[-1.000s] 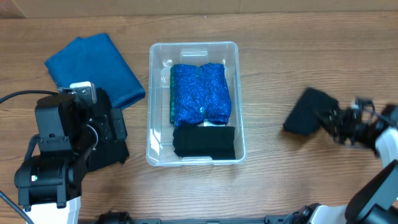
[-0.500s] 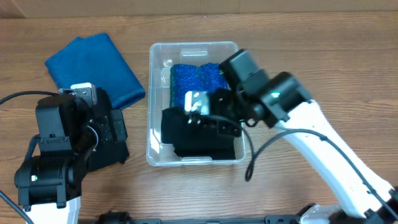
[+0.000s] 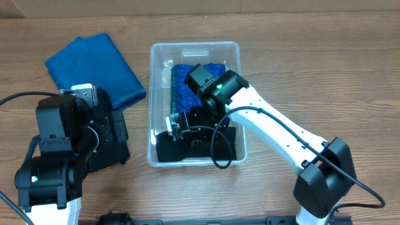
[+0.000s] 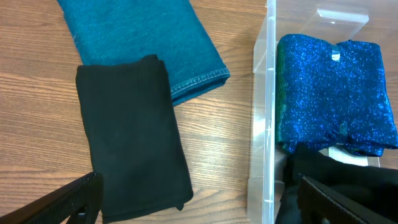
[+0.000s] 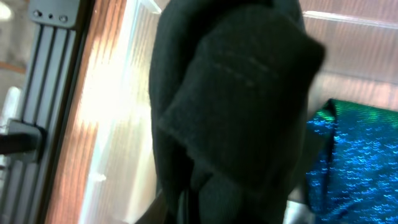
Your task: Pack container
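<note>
I count one clear box [image 3: 194, 45], one sparkly blue cloth [image 3: 182, 84], one plain blue cloth [image 3: 94, 65] and one black cloth [image 4: 134, 137] beside the box on the worktop [image 3: 312, 75]. The black heap [image 3: 169, 150] in the box could be one or two.

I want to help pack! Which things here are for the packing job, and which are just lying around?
For the job: container; sparkly blue cloth inside it; black garment, held in it by the right gripper.
Lying outside: blue towel; black folded cloth. Both may be waiting their turn.
</note>
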`<state>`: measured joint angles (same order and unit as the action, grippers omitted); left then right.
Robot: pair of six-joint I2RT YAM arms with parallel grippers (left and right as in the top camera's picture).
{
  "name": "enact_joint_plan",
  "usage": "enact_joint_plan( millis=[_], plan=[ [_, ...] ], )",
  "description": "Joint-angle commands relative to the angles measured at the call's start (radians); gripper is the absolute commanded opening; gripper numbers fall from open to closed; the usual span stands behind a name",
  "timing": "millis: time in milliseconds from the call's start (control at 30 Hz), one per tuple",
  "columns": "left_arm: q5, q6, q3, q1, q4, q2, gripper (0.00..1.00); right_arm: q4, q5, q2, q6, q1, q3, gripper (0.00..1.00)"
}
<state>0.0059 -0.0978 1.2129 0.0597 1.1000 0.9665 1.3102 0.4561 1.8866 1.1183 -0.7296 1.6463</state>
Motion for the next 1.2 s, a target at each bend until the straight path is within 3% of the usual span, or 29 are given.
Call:
enact_joint_plan(
  millis=[0, 133, 167, 233, 333, 500, 533, 567, 600, 633, 800, 967, 1167],
  plan=[
    [-0.006, 0.008, 0.018, 0.005, 0.000, -0.005, 1.00, -0.030, 0.002, 0.016, -0.018, -0.006, -0.005, 1.00],
    [-0.005, 0.008, 0.018, 0.005, 0.000, -0.005, 1.00, -0.185, -0.302, 0.013, -0.381, 0.013, 0.023, 1.00],
    [-0.006, 0.008, 0.018, 0.005, 0.000, -0.005, 1.00, -0.228, -0.457, 0.003, -0.526, 0.015, 0.050, 1.00],
    [-0.005, 0.008, 0.018, 0.005, 0.001, -0.005, 1.00, -0.226, -0.526, -0.027, -0.631, 0.015, 0.088, 1.00],
    [-0.006, 0.008, 0.019, 0.005, 0.004, -0.005, 1.00, -0.123, -0.491, -0.142, -0.877, 0.011, 0.111, 1.00],
    [-0.006, 0.008, 0.018, 0.005, 0.003, -0.005, 1.00, 0.080, -0.012, -0.228, -0.883, 0.011, 0.102, 1.00],
    [-0.006, 0.008, 0.018, 0.005, 0.003, -0.004, 1.00, 0.090, 0.017, -0.226, -0.876, 0.011, 0.078, 0.89],
    [-0.006, 0.008, 0.018, 0.005, 0.003, -0.005, 1.00, 0.078, 0.017, -0.224, -0.884, 0.011, 0.052, 0.41],
    [-0.006, 0.008, 0.018, 0.005, 0.003, -0.005, 1.00, 0.053, 0.017, -0.222, -0.890, 0.011, 0.018, 0.09],
    [-0.006, 0.008, 0.019, 0.005, 0.003, -0.005, 1.00, 0.014, 0.017, -0.222, -0.912, 0.011, -0.024, 0.04],
    [-0.006, 0.008, 0.019, 0.005, 0.003, -0.005, 1.00, -0.106, 0.021, -0.159, -0.909, -0.048, -0.165, 0.04],
    [-0.005, 0.007, 0.018, 0.005, 0.004, -0.005, 1.00, -0.185, 0.011, -0.026, -0.896, -0.124, -0.168, 0.04],
    [0.002, 0.005, 0.018, 0.005, 0.006, -0.005, 1.00, -0.406, -0.228, 0.080, -0.962, -0.074, -0.168, 0.06]
  ],
)
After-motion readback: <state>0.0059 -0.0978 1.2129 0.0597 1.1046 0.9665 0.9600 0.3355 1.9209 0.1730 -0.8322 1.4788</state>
